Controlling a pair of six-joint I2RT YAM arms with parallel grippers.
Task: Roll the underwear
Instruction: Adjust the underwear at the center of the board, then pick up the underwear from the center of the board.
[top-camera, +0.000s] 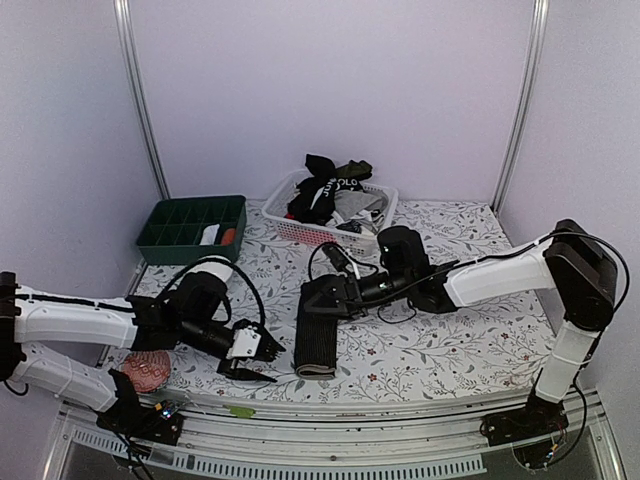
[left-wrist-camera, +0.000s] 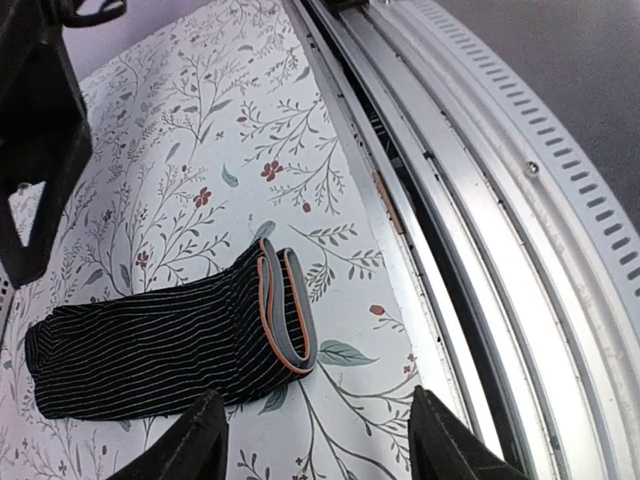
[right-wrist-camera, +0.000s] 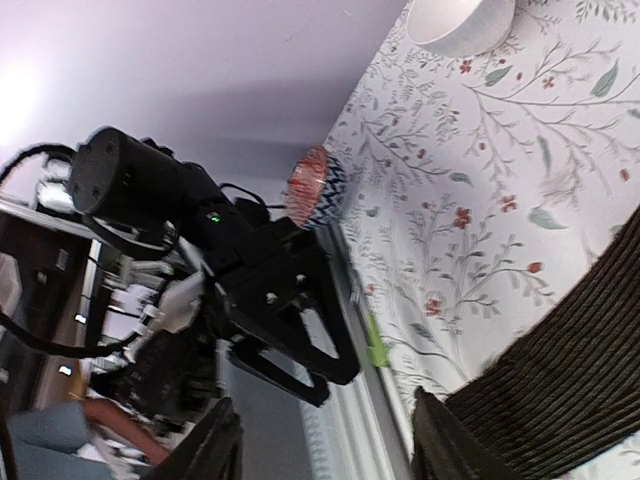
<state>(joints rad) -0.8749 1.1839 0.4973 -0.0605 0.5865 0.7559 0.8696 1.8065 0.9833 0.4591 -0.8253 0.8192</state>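
One underwear (top-camera: 315, 338), black with thin stripes, lies folded into a long strip on the table. In the left wrist view the underwear (left-wrist-camera: 150, 345) shows a grey waistband (left-wrist-camera: 287, 312) edged in orange. My left gripper (top-camera: 255, 355) hovers just left of the strip's near end, open with nothing between its jaws (left-wrist-camera: 320, 450). My right gripper (top-camera: 325, 297) hangs over the strip's far end, open and empty (right-wrist-camera: 325, 450), the cloth (right-wrist-camera: 570, 380) beside its right finger. More clothing (top-camera: 325, 185) is piled in the basket.
A white lattice basket (top-camera: 385, 205) stands at the back centre, a green divided tray (top-camera: 190, 228) at the back left. A red patterned roll (top-camera: 148, 368) lies near the front left edge. The table's metal front rail (left-wrist-camera: 480, 230) runs close to the left gripper.
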